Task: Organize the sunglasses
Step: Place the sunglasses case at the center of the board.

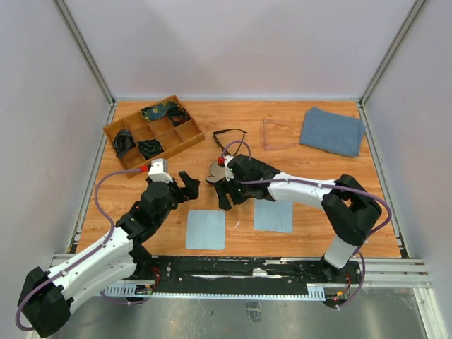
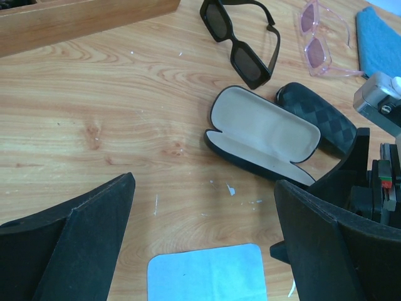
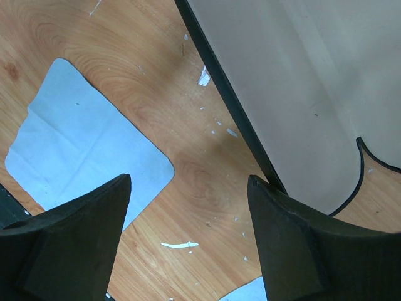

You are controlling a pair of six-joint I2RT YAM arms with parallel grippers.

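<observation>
The left gripper [image 1: 188, 185] hangs well above the wooden table [image 1: 311, 176] with its two fingers spread as wide as they go, and there is nothing between them. The right gripper [image 1: 223, 189] faces it from the other side. Its fingers are apart too, and they hold nothing. One finger [image 3: 294, 244] sits right at the rim of the open glasses case [image 2: 260, 135], but I cannot tell if it touches.

The case lies flat open with its pale inside showing. A closed black case [image 2: 318, 117] with a checked pattern lies right beside it, on the far side.

The black sunglasses [image 2: 241, 41] lie on the table just past the cases, with their arms unfolded. The pink see-through glasses [image 2: 319, 41] lie to their right, close by but not touching. Nothing holds either pair. Next to the pink pair is a folded, darker blue towel [image 1: 332, 131].

Two light blue square cloths lie flat near the arms – one [image 1: 206, 229] in front of the left gripper, the other [image 1: 273, 215] under the right arm.

A wooden tray [image 1: 185, 145] with little boxes sits at the far left. Some boxes hold dark things, too small to make out.
</observation>
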